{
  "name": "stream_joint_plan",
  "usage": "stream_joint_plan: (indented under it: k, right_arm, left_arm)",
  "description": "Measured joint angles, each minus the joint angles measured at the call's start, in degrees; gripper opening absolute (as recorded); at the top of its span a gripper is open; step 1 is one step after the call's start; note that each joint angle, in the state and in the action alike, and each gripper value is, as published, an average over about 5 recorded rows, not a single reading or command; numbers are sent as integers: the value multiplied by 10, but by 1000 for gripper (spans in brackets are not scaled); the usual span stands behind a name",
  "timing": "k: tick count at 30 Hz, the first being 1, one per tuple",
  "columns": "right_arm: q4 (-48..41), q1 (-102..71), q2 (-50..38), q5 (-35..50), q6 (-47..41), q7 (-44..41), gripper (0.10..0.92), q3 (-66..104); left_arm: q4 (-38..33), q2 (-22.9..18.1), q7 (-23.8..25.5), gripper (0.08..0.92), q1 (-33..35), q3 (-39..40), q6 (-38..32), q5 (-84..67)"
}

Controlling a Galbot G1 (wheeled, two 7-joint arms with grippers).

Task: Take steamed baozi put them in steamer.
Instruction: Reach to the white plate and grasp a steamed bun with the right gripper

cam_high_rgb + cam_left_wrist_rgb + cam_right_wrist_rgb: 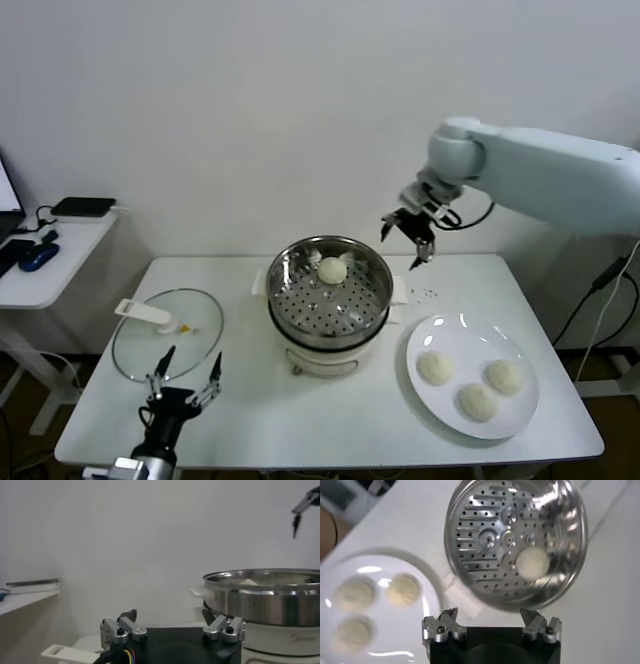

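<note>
One steamed baozi (332,270) is seen resting on the perforated floor of the steamer (375,290), toward its far side, while three more steamed baozi (434,368) are grouped on the white plate (450,330) near the right front corner of the tabletop (300,420). The steamer sits at about the middle of the tabletop, nearer the back edge. The right hand (407,238) is held in the air above the back edge, just right of the steamer; its fingers are spread wide and nothing is gripped in them. The step in hand is judged to be the fetching of the next bun from the plate. For that to go well, the hand would best be brought squarely above a single bun, lowered with fingers straddling its dome, and closed gently, since the dough looks soft and could be dented or squeezed out of shape. The nearest neighbours should be avoided, as the three lie close together. The buns are smooth, domed and cream-white, with no visible wrapping. The left hand (185,372) is parked low near the front left corner, beside the glass lid (130,350), also spread apart and empty.
</note>
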Motion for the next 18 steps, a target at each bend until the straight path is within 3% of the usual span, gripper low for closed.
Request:
stream_joint_plan:
  k: [9, 18]
  right_arm:
    - [66, -11, -91, 55, -106, 38, 823, -41]
    - [100, -60, -141, 49, -154, 64, 823, -42]
  left_arm:
    - [-5, 0, 0, 823, -3, 3, 1, 5]
    - [-5, -5, 0, 823, -7, 7, 3, 12]
